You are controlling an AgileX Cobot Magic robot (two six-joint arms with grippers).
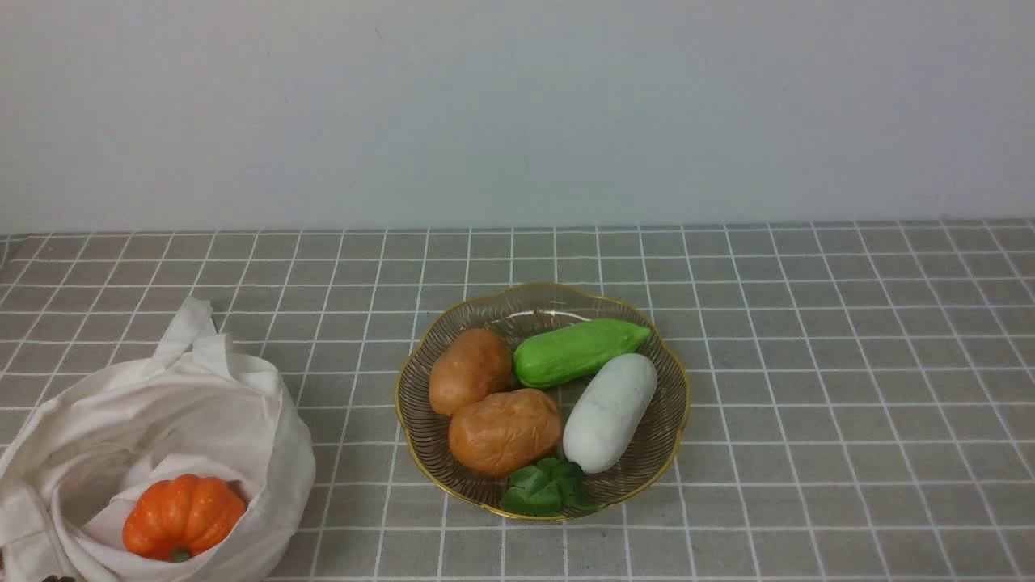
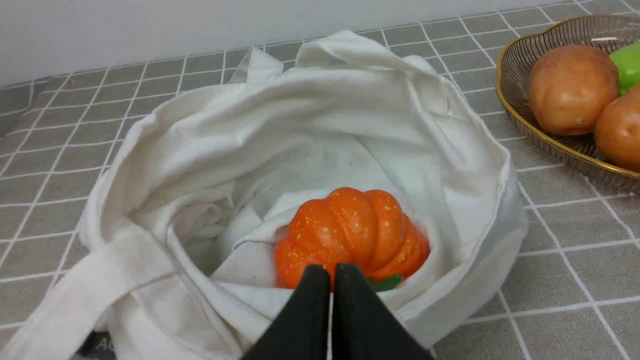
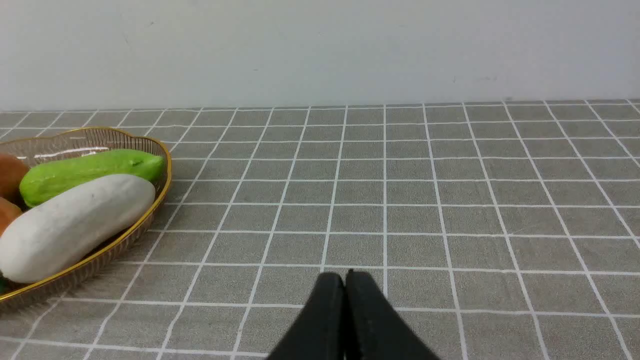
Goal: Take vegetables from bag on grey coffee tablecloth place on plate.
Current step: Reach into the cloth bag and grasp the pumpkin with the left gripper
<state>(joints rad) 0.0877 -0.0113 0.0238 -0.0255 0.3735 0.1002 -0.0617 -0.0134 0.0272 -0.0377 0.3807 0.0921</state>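
Note:
An orange ribbed pumpkin (image 1: 183, 516) with a green stem lies inside the open off-white cloth bag (image 1: 162, 404) at the front left of the checked tablecloth (image 1: 808, 364). The amber glass plate (image 1: 667, 440) with a gold rim sits mid-table. In the left wrist view my left gripper (image 2: 332, 272) is shut and empty, just in front of the pumpkin (image 2: 350, 230) in the bag (image 2: 320, 120). In the right wrist view my right gripper (image 3: 345, 280) is shut and empty above bare cloth, to the right of the plate (image 3: 150, 210). Neither gripper shows in the front view.
The plate holds two brown potatoes (image 1: 469, 370) (image 1: 504, 430), a green cucumber (image 1: 578, 350), a white radish (image 1: 610, 411) and a green leaf (image 1: 543, 487). A pale wall (image 1: 517, 113) closes the far edge of the table.

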